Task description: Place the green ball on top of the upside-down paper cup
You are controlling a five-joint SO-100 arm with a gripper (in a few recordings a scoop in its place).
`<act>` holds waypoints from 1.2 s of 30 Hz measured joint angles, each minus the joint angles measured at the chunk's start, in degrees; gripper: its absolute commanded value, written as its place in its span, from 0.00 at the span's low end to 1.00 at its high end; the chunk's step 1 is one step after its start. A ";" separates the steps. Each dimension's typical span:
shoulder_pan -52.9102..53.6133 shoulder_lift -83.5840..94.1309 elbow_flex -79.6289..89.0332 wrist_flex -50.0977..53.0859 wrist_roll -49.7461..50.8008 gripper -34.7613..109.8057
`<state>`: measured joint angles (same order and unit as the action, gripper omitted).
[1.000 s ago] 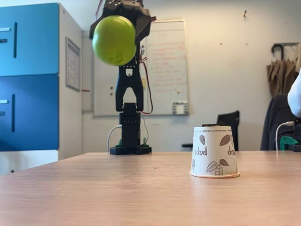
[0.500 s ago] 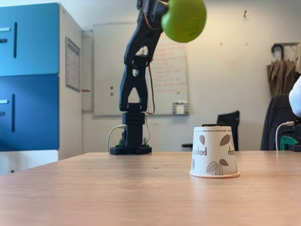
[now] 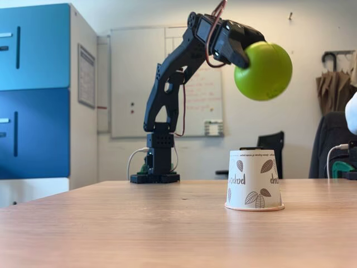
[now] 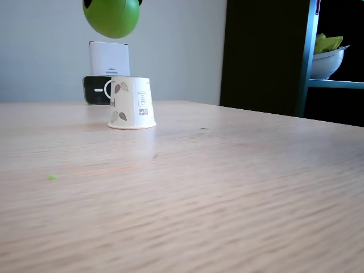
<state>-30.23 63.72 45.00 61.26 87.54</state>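
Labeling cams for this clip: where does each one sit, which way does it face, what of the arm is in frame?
A fixed view: low, near table height, facing the arm's base and a whiteboard wall; the whole black arm shows, its gripper holding the green ball above the paper cup.
Another fixed view: also low on the table, facing a plain wall and a dark shelf; the green ball hangs at the top edge, with a dark sliver of the gripper.
Shared: ball, upside-down cup, wooden tabletop.
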 measured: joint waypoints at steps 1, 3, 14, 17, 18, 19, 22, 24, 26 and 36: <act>0.18 -0.18 0.18 0.00 0.35 0.38; 0.35 -0.88 0.26 0.00 0.62 0.38; 0.35 -5.54 0.44 0.00 1.32 0.38; 1.05 -5.80 1.23 0.00 1.32 0.38; 1.41 -5.80 1.49 0.00 1.32 0.38; 1.67 -5.80 1.58 0.00 1.32 0.38; 2.29 -5.80 2.37 0.00 1.32 0.38; 2.64 -5.80 2.81 0.00 1.32 0.38; 2.81 -5.80 3.43 0.00 1.32 0.39; 2.37 -5.71 4.83 -0.26 1.58 0.46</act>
<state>-27.86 58.01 49.83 61.00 89.12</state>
